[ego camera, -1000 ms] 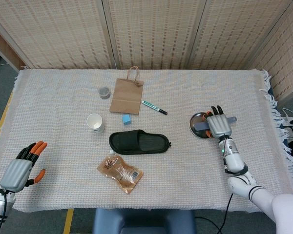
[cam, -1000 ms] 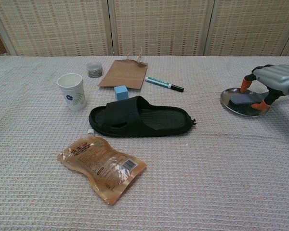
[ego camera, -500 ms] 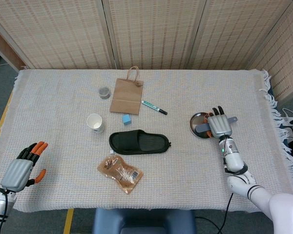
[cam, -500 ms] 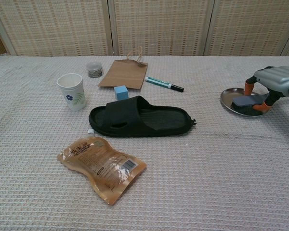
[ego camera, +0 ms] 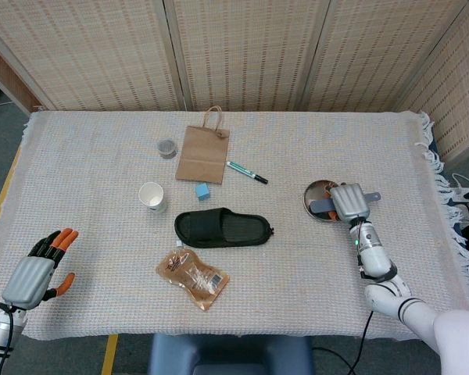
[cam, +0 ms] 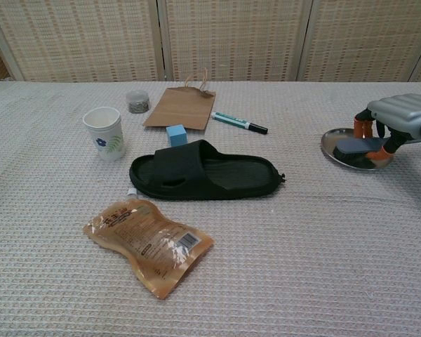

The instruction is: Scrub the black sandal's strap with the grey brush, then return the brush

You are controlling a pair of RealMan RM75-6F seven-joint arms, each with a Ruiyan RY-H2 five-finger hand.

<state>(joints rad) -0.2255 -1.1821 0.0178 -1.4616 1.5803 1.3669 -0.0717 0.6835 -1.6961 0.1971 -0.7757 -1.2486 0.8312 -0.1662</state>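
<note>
The black sandal (ego camera: 223, 227) (cam: 203, 174) lies flat mid-table, its strap (cam: 170, 166) toward the left. Over at the right, the grey brush (cam: 352, 147) (ego camera: 323, 205) lies in a small metal dish (cam: 331, 145) (ego camera: 313, 191). My right hand (ego camera: 349, 201) (cam: 400, 116) is over the dish, fingers curled down around the brush, thumb on its near side. My left hand (ego camera: 33, 269) hovers at the table's front left corner, fingers spread, holding nothing; the chest view does not show it.
Behind the sandal are a brown paper bag (ego camera: 202, 154), a blue cube (ego camera: 202, 191), a teal marker (ego camera: 247, 172), a paper cup (ego camera: 152, 197) and a small jar (ego camera: 167, 148). A snack pouch (ego camera: 192, 276) lies in front of the sandal.
My right hand's fingers, stretched out over the dish before, have curled down and closed around the brush. My left hand has drifted slightly to the right.
</note>
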